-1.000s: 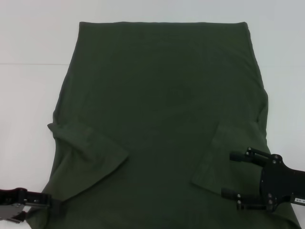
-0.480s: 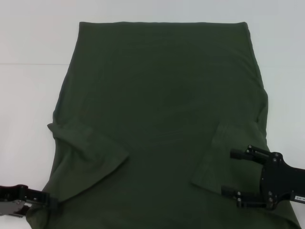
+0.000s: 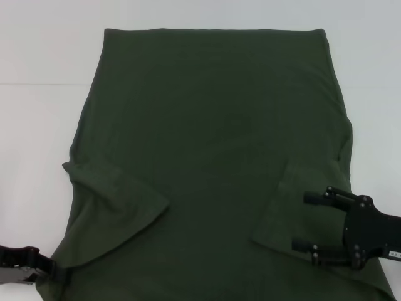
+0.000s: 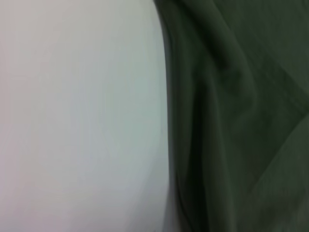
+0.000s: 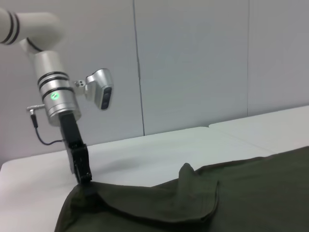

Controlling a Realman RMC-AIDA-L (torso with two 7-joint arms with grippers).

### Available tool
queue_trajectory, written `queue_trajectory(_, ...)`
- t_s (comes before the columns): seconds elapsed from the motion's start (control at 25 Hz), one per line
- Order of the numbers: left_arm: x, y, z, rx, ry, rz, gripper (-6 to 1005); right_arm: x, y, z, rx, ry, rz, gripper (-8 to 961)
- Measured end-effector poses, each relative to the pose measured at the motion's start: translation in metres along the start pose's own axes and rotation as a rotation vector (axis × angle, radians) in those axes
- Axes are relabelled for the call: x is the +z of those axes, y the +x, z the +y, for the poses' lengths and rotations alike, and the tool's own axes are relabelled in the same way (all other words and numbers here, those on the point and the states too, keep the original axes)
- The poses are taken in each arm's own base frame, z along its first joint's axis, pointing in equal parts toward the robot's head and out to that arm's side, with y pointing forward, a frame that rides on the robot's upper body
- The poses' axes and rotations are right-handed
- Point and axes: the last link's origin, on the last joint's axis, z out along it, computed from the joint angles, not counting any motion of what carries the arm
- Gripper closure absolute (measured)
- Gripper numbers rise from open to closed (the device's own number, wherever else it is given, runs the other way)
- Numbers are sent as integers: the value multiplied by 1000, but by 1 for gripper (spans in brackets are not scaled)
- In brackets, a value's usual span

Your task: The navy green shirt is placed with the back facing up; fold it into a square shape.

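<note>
White table; navy green shirt cut off below, near edge hidden

Head view: even, diffuse overhead light, white tabletop close to blown out, no glare spots. The dark olive-green matte fabric shirt reads very dark, folds show only as faint tonal steps; soft thin shadows under the folded-in sleeve edges. The black right gripper is sharp, with a weak shadow on the cloth. The black left gripper is cut by the frame corner.

Left wrist view: fully out of focus, shirt edge against table is a smeared boundary, no texture.

Right wrist view: moderately soft, grey wall panels evenly lit, cloth dark with little detail, slight haze overall.
</note>
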Motion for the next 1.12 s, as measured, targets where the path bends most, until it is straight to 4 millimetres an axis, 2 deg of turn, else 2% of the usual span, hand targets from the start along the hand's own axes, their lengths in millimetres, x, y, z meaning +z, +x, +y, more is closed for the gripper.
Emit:
queue_trajectory(0.32, -1, -4, -3, -6, -3, 1, 758, -13, -14, -8, 82, 6, 17, 18)
queue_trajectory(0.44, -1, -5, -2, 1, -8, -5, 982, -27, -22, -15, 205, 10, 40, 18)
queue_trajectory(0.8, -3, -5, -1, 37, -13, -14, 987, -94, -64, -51, 771, 49, 236, 23)
queue_trajectory(0.92, -4, -5, -1, 46, -12, -12, 986, -101, -69, -55, 902, 76, 346, 24)
queue_trajectory(1.12, -4, -4, 0, 47, -16, -4, 986, -100, -61, -55, 1099, 143, 541, 24)
